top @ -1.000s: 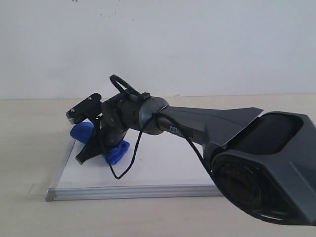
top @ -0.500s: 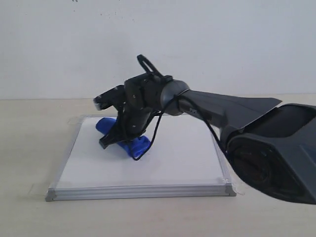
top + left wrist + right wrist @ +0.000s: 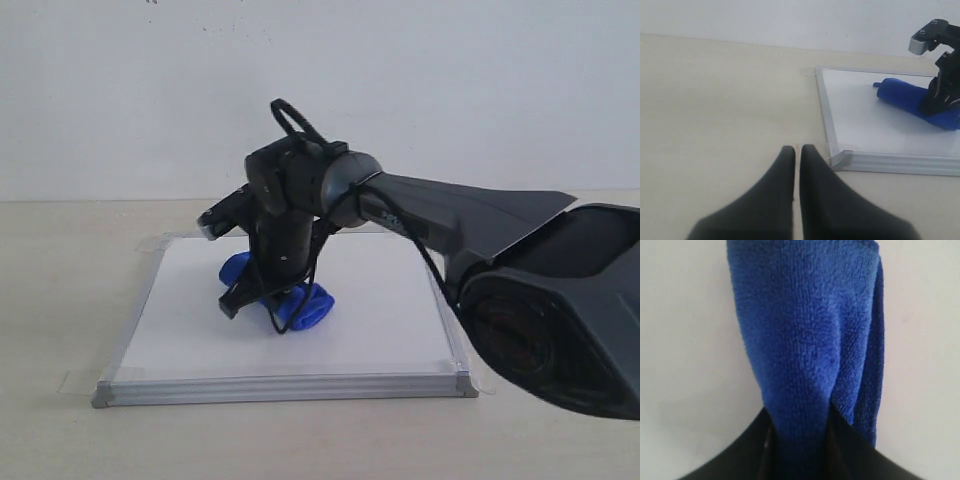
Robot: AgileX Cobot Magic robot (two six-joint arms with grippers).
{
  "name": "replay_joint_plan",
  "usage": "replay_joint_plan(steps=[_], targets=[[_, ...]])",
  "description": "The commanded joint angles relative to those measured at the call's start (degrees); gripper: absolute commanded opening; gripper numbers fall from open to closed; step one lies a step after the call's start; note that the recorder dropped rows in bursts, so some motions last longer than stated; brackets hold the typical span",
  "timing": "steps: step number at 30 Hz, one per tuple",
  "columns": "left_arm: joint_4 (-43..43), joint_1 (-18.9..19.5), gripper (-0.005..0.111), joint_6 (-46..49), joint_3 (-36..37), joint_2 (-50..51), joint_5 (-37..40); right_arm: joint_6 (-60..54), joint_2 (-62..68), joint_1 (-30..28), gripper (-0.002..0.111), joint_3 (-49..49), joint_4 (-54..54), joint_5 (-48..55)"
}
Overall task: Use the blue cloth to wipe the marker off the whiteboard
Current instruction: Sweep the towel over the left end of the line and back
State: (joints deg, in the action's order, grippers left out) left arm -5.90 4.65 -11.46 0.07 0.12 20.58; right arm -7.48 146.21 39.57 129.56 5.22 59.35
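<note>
blue cloth point(image 3: 305, 308) middle hidden by the right jaws, whiteboard point(image 3: 190, 335) far right corner behind the arm point(image 3: 450, 215)

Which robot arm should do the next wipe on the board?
Right. The right gripper is shut on the blue cloth, which lies on the whiteboard. The left gripper is shut, holds nothing and sits off the board, near its corner.
</note>
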Motion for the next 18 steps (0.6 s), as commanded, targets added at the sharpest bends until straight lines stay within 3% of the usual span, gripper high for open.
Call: replay_joint_plan(steps=[1,6,9,11,18], targets=[[0.5,-0.3,0.004,-0.4,-0.1,-0.1,-0.1,-2.4,0.1,3.7,-0.001,-0.3,-4.6,3.9],[0.5,-0.3,0.004,-0.4,-0.1,-0.1,-0.1,1.2,-0.4,0.2,-0.001,-5.2,-1.0,2.3],[0.5,-0.3,0.004,-0.4,-0.1,-0.1,-0.1,12.2,-0.4,-2.5,-0.001,-8.2,15.7,2.6],[0.5,-0.3,0.004,-0.4,-0.1,-0.1,-0.1,14.5,-0.4,-2.4,-0.001,-8.3,19.4,3.0],[0.5,-0.3,0.004,-0.4,-0.1,-0.1,-0.1,-3.8,-1.0,5.7,-0.001,-8.3,-6.5,-1.7]])
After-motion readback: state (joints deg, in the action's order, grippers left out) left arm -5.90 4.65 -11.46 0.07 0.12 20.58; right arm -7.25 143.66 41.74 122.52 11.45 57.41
